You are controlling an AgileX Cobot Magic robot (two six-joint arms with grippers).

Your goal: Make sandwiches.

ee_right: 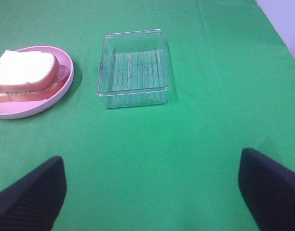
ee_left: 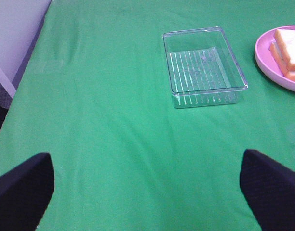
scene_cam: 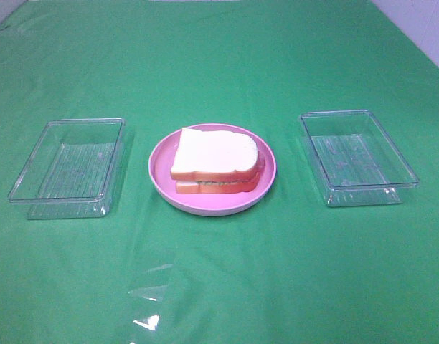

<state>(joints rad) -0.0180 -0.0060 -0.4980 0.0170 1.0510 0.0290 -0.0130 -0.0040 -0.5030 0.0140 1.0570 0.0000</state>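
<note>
Sandwich (scene_cam: 217, 159) sits stacked on the pink plate (scene_cam: 162, 183), clear trays (scene_cam: 67, 166) (scene_cam: 357, 156) flanking the plate; both grippers (ee_left: 147, 192) (ee_right: 152, 192) spread wide, holding nothing.

1. You will find no readable text, label, brand, number or sign in any of the three views.
2. The two clear plastic rectangular trays (scene_cam: 69, 166) (scene_cam: 357, 156) carry only moulded ribs on their floors; faint marks there may be smudges, too small to tell.
3. The round pink plate (scene_cam: 162, 159), the stacked toy sandwich with white bread and orange-red crust (scene_cam: 216, 159) and the green tablecloth (scene_cam: 219, 272) are unprinted.
</note>
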